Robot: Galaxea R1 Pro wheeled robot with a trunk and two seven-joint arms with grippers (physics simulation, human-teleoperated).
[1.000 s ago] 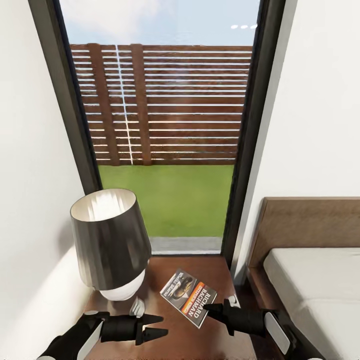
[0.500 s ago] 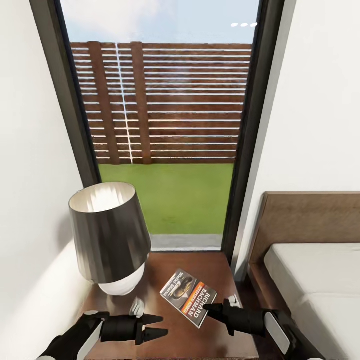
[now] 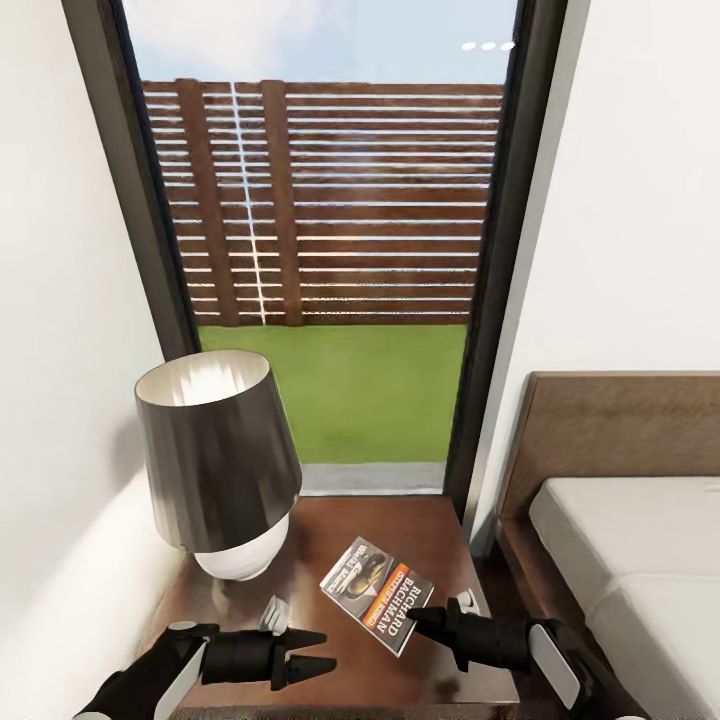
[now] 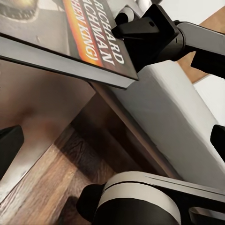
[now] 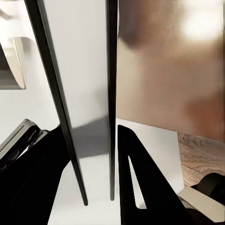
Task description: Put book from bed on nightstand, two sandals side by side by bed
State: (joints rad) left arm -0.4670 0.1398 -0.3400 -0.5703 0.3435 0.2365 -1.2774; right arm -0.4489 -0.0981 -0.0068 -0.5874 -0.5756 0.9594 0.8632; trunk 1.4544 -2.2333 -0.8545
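Observation:
The book (image 3: 377, 594), dark-covered with an orange band, hangs tilted just above the dark-brown nightstand (image 3: 400, 530). My right gripper (image 3: 418, 618) is shut on its near right corner. In the right wrist view the thin book (image 5: 84, 93) stands edge-on between the black fingers (image 5: 140, 178). From the left wrist view the book (image 4: 70, 33) shows its front cover and page edge, clear of the wood. My left gripper (image 3: 320, 650) is open with nothing in it, over the nightstand's front left, a little left of the book. The bed (image 3: 640, 560) lies to the right. The sandals are out of view.
A lamp (image 3: 215, 450) with a dark shade and white base stands on the nightstand's left half. Behind is a tall dark-framed window (image 3: 330, 250) onto grass and a slatted fence. White walls close in on both sides. The brown headboard (image 3: 620, 430) rises at the right.
The whole view has shifted, so the lamp, nightstand and bed sit higher in the picture. Both grippers and the book keep their places in it.

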